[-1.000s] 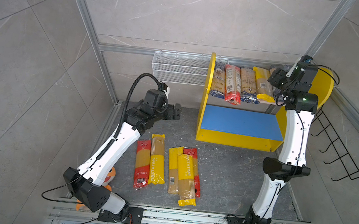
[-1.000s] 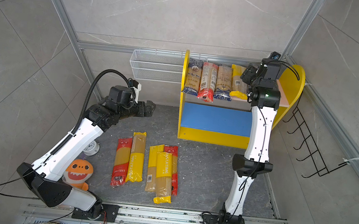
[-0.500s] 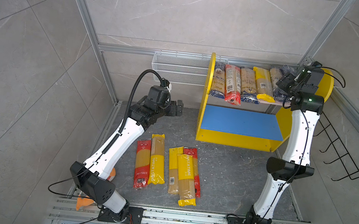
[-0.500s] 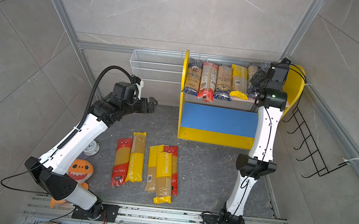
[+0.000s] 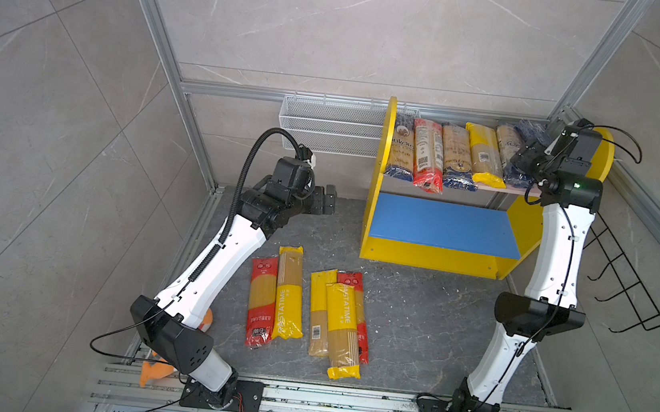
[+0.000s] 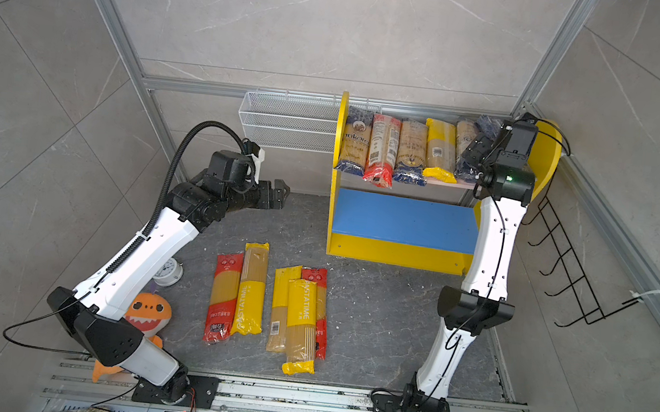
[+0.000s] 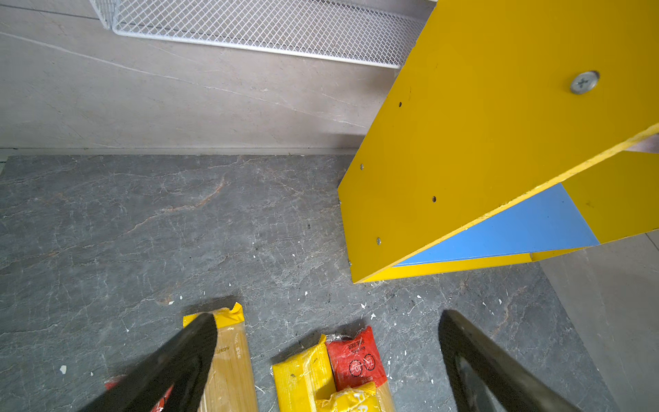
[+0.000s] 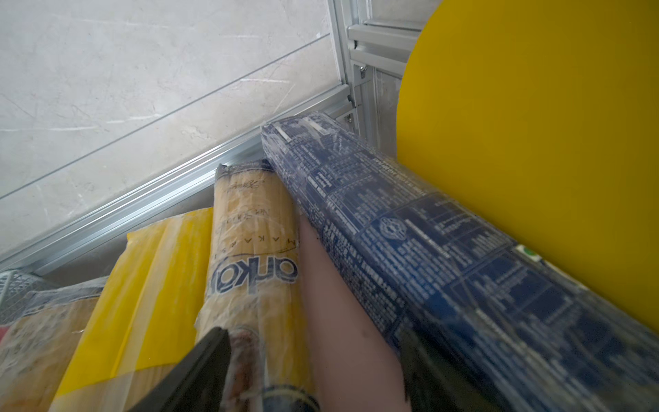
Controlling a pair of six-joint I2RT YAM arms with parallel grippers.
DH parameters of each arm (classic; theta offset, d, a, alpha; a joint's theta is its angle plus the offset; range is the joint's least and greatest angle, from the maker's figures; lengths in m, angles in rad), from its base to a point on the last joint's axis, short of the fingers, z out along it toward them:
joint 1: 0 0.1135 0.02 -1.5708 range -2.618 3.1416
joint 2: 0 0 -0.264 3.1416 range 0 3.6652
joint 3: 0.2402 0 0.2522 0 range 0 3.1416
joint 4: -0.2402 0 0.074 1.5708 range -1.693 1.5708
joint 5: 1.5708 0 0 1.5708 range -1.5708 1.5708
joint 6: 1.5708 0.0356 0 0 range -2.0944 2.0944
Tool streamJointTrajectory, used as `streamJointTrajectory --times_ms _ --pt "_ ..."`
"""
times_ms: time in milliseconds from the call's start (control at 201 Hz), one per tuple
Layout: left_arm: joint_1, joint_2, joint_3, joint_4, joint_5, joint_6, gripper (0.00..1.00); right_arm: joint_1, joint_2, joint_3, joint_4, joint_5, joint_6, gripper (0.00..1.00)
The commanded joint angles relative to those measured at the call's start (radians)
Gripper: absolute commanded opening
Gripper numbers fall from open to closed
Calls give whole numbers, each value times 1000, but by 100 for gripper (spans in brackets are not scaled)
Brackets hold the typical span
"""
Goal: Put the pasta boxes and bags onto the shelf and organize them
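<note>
I'm hovering right gripper (image 8: 313, 333) wide, empty, beside dark blue printed pasta box (image 5: 530, 130), upper right; left gripper (image 7: 330, 319) gaping too

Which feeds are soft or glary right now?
Right wrist view: dark blue box sharp at its far end, smeared near the lens. Left wrist view: floor crisp, left claw dark and soft. Both top views: evenly lit, sharp.

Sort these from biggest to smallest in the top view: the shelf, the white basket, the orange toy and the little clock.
1. shelf
2. basket
3. toy, though the left arm hides part of it
4. clock, also partly hidden by that arm, so its place is less sure
</note>
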Motion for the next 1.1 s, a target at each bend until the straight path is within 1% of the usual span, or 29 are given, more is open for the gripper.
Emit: streamJointTrajectory --times_ms 0,95,164,254,324,408,458,513,592,722,881,1010,1090 --pt "6 -12 35 0 6 -8 100 6 -104 -20 5 -76 -29 80" --pt "4 -17 32 3 6 -16 100 11 -196 -84 68 -112 -35 81" --pt "3 -24 20 12 5 -21 100 12 -281 -203 139 -121 -37 82" --pt "1 -40 -4 31 3 -24 100 11 -366 -285 198 -126 -44 82" --pt "0 -54 -21 41 3 -26 100 9 -439 -354 243 -91 -47 82" --pt "-1 -75 -49 56 1 -28 100 8 -543 -479 332 -40 -60 82" --pt "-2 -90 -75 69 0 -32 100 6 -575 -507 342 -20 -70 82" --pt "-2 -109 -106 86 2 -38 100 3 -565 -474 288 -5 -74 82" --pt "-2 -127 -141 101 7 -44 100 1 -537 -427 217 -11 -73 82" --pt "-2 -150 -185 115 13 -50 100 2 -500 -423 179 -48 -52 80" --pt "-2 -164 -200 114 18 -51 100 2 -404 -363 87 -94 -48 84" --pt "-2 -176 -204 101 9 -51 100 1 -375 -410 93 -116 -33 84" --pt "-1 -181 -204 92 0 -48 100 1 -348 -412 85 -129 -22 85"
